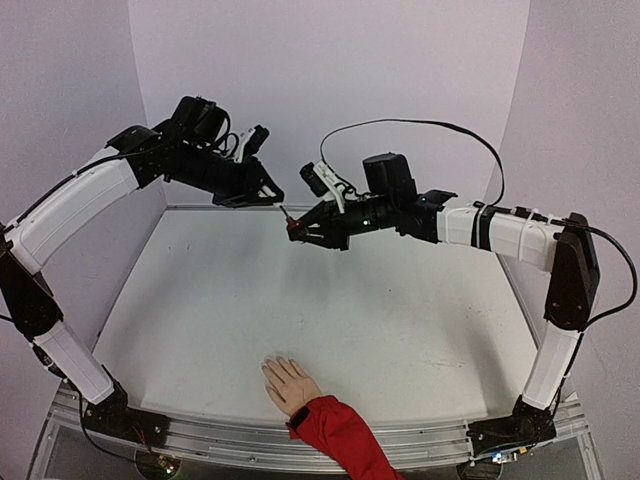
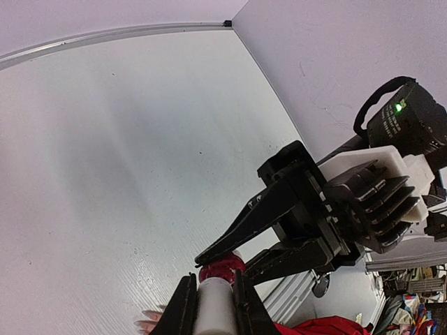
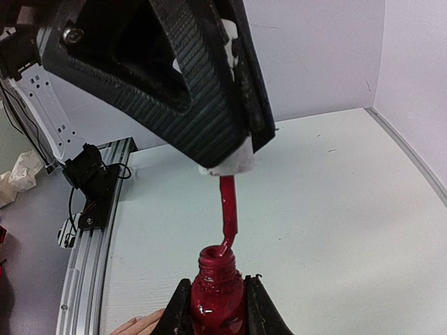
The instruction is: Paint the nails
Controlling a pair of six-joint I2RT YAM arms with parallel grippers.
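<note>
- Dark-red polish fills the small bottle [image 3: 218,300], which the right gripper [image 1: 298,230] clamps upright between its closed fingers, raised well above the table [image 1: 380,320].
- The left gripper [image 2: 215,299] is closed on the white cap [image 3: 232,163]. The brush [image 3: 227,209], coated red, hangs from the cap with its tip curling at the bottle's mouth.
- Both grippers meet in mid-air over the far part of the table. The mannequin hand [image 1: 288,380] lies at the near edge, between the two arm bases and well apart from the brush.
- The hand lies flat on the table, the red sleeve [image 1: 340,432] trailing off the near edge.
- Its long axis runs diagonally in the overhead view, from the sleeve at the near right to the fingertips at the far left, so the fingers point away from the arm bases and slightly toward the left arm's side.
- The nails [image 1: 272,364] sit at that far-left end of the fingers. They are too small in every view to tell whether any carries colour.
- Judged progress: the bottle is open and the brush is at the loading step.
- Judged remainder: the brush must be carried down and across to the fingertips, then drawn along each nail, roughly parallel to the hand's long axis. How many nails are left cannot be told.
</note>
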